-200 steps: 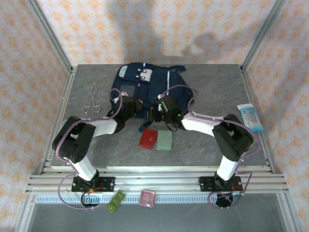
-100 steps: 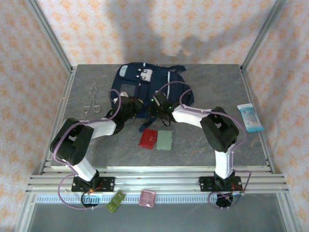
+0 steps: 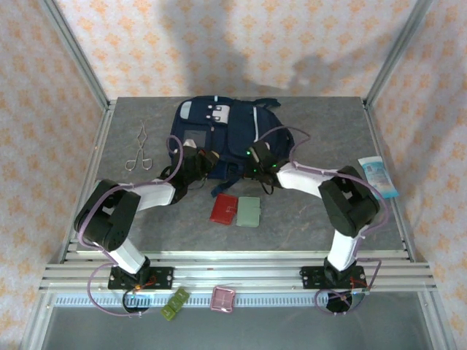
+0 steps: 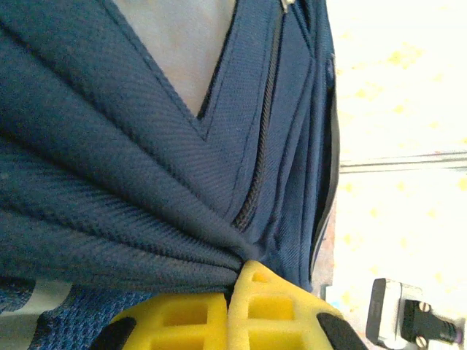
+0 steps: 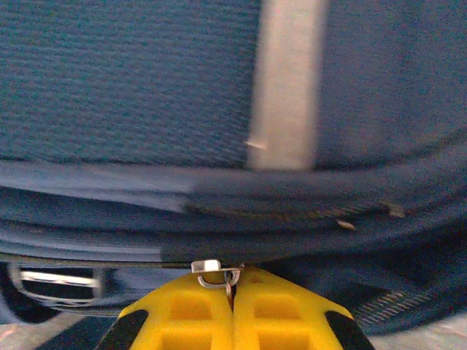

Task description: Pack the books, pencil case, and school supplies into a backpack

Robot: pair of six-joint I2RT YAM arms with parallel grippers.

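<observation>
Metal glints at about ten o'clock on the grey surface (image 3: 306, 219), where a thin scissor-like tool (image 3: 137, 148) lies by itself, well apart from everything else. Just to its right the left arm reaches toward twelve o'clock, and in its wrist view the left hand (image 4: 235, 283) is closed, its yellow fingers (image 4: 273, 306) pinching a gathered fold of navy fabric beside a zip line. That fabric belongs to the backpack (image 3: 222, 131), which lies flat at twelve o'clock near the far edge, white patches and a pale stripe facing up. Below it, toward six o'clock near the middle of the surface, the red square case (image 3: 224, 209) and the pale green case (image 3: 249, 212) lie side by side, touching or nearly so, both outside the bag. Further right the right arm comes in from four o'clock to the bag's near edge; the right hand (image 5: 233, 286) is closed, its fingertips clamped on a small metal zipper pull (image 5: 215, 268) at the seam. At three o'clock, by the right edge, lies a light-blue plastic packet (image 3: 378, 177).
</observation>
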